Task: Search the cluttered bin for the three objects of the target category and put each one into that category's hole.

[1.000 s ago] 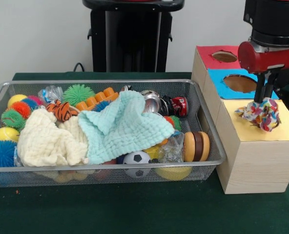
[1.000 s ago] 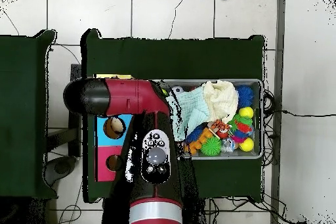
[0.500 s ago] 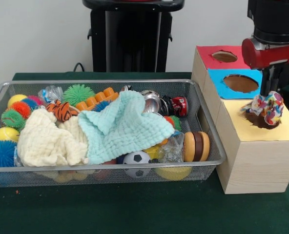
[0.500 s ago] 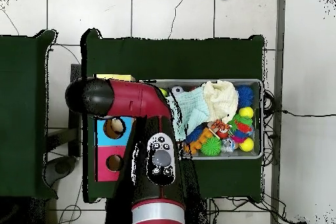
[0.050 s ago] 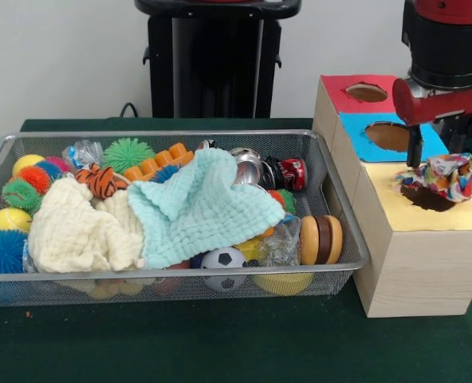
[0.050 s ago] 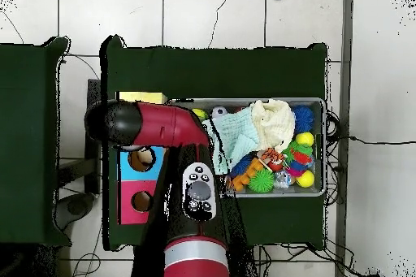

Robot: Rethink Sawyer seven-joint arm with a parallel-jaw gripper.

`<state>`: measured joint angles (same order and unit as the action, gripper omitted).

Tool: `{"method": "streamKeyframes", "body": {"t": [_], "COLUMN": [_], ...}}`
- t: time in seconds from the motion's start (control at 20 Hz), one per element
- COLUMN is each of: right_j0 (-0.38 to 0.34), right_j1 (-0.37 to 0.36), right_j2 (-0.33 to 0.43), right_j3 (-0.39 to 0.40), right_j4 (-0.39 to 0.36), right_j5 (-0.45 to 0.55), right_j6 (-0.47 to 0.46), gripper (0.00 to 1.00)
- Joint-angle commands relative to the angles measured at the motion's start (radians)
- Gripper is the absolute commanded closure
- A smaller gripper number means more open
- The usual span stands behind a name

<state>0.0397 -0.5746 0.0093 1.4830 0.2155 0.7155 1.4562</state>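
Lowered since the earlier frame, hand (image 5: pixel 432 157) above multicoloured cloth (image 5: pixel 450 175) beside yellow hole (image 5: pixel 427 199); grip state indiscernible.

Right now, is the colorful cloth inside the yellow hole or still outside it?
Outside. The cloth lies bunched on the yellow box top at the hole's far edge, and the dark hole shows open beside it.

a dark green worktop (image 5: pixel 220 343) lies under everything, a black stand (image 5: pixel 212 60) rises against the white wall (image 5: pixel 60 56) behind it, and from overhead a pale tiled floor (image 6: pixel 374 87) surrounds it, crossed by thin cables (image 6: pixel 382 140).
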Motion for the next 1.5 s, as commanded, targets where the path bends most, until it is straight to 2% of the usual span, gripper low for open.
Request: {"method": "streamKeyframes", "body": {"t": [0.05, 0.3, 0.4, 0.45, 0.85, 1.2, 1.35, 1.5], "right_j0": [-0.015, -0.001, -0.003, -0.004, 0.005, 0.005, 0.007, 0.009], "right_j1": [0.027, 0.013, 0.018, 0.020, 0.012, 0.004, -0.002, -0.029], "right_j2": [0.044, 0.021, 0.027, 0.031, 0.033, 0.021, 0.003, -0.020], "right_j3": [0.101, 0.062, 0.058, 0.062, 0.060, 0.054, 0.048, 0.044], "right_j4": [-0.004, -0.007, 0.002, 0.007, 0.016, 0.008, -0.020, -0.055], "right_j5": [0.015, 0.112, 0.112, 0.095, 0.071, 0.097, 0.156, 0.279], "right_j6": [0.165, 0.187, 0.194, 0.197, 0.212, 0.208, 0.187, 0.163], "gripper": [0.00, 0.00, 0.00, 1.00, 1.00, 1.00, 1.00, 1.00]}}
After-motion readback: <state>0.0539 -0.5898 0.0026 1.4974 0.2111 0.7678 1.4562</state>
